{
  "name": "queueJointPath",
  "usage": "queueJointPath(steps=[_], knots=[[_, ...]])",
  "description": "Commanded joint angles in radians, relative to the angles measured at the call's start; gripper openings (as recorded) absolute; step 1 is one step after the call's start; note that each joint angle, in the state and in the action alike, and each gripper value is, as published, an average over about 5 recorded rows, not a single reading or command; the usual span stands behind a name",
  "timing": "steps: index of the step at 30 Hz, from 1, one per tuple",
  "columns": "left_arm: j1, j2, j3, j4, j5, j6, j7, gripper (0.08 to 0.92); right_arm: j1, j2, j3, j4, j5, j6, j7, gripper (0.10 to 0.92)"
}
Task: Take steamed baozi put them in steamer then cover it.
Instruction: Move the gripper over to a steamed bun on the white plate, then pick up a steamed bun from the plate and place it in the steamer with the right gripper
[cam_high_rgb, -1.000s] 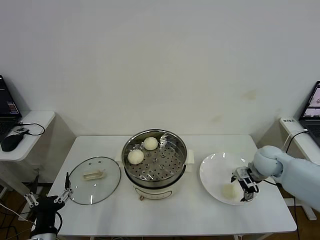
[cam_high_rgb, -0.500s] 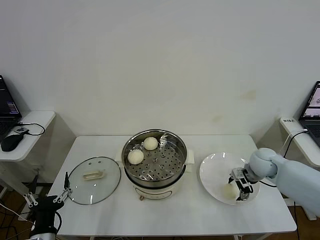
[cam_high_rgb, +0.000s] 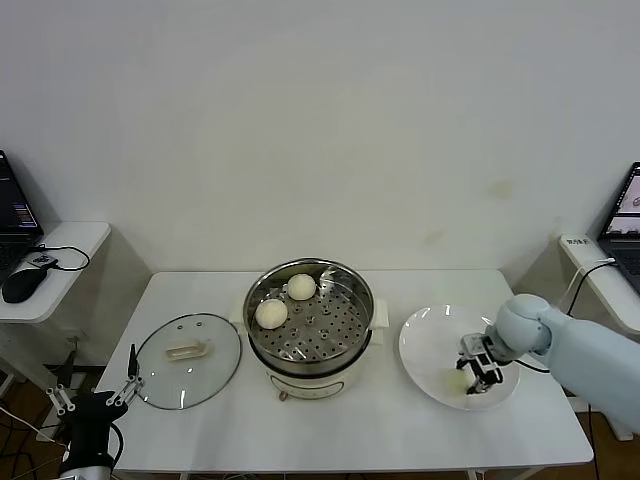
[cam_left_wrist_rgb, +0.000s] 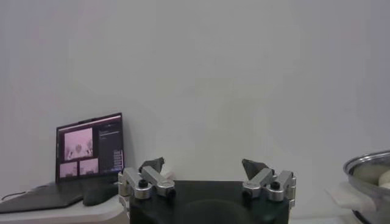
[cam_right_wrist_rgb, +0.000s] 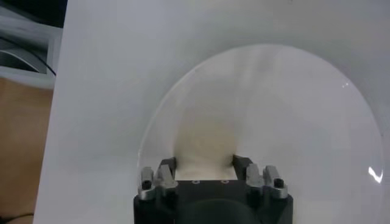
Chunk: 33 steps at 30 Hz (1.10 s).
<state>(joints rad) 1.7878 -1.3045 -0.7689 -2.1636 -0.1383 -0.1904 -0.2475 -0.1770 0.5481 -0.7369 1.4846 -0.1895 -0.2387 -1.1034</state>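
Observation:
Two cream-white baozi (cam_high_rgb: 271, 313) (cam_high_rgb: 301, 286) lie on the perforated tray of the steel steamer (cam_high_rgb: 355, 345) at mid-table. A third baozi (cam_right_wrist_rgb: 204, 146) (cam_high_rgb: 457, 381) rests on the white plate (cam_high_rgb: 425, 335) on the right. My right gripper (cam_high_rgb: 470, 376) (cam_right_wrist_rgb: 205, 161) is down on that plate, its jaws shut against both sides of this bun. The glass cover (cam_high_rgb: 188, 360) with its cream bar handle lies flat on the table left of the steamer. My left gripper (cam_high_rgb: 95, 398) (cam_left_wrist_rgb: 204, 167) is open, pointing sideways, higher than the table top just off its front left corner, holding nothing.
A side table at the far left carries a laptop (cam_high_rgb: 14, 225) and a mouse (cam_high_rgb: 20, 285). Another laptop (cam_high_rgb: 628, 225) stands on a stand at the far right. The white table (cam_high_rgb: 330, 430) ends close in front of the plate.
My right gripper has slid left across the plate onto the bun and its jaws have closed around it. The left arm has not moved.

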Motion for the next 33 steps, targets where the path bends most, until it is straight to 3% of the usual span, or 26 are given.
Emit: queueJointPath(steps=[1, 7, 19, 33], knots=[[0.000, 0.001, 0.001, -0.002, -0.001, 0.000, 0.000, 0.823, 0.013, 0.001, 0.002, 0.000, 0.000, 0.003, -0.007, 0.532], [0.000, 0.003, 0.000, -0.004, -0.003, 0.000, 0.001, 0.823, 0.116, -0.024, -0.018, 0.024, 0.059, 0.003, -0.029, 0.573], [-0.011, 0.010, 0.003, -0.010, -0.007, 0.001, 0.001, 0.823, 0.486, -0.021, -0.098, 0.054, 0.265, -0.018, -0.058, 0.577], [-0.008, 0.013, -0.002, -0.013, -0.012, -0.002, -0.001, 0.823, 0.840, 0.299, -0.372, 0.042, 0.407, -0.034, 0.014, 0.577]])
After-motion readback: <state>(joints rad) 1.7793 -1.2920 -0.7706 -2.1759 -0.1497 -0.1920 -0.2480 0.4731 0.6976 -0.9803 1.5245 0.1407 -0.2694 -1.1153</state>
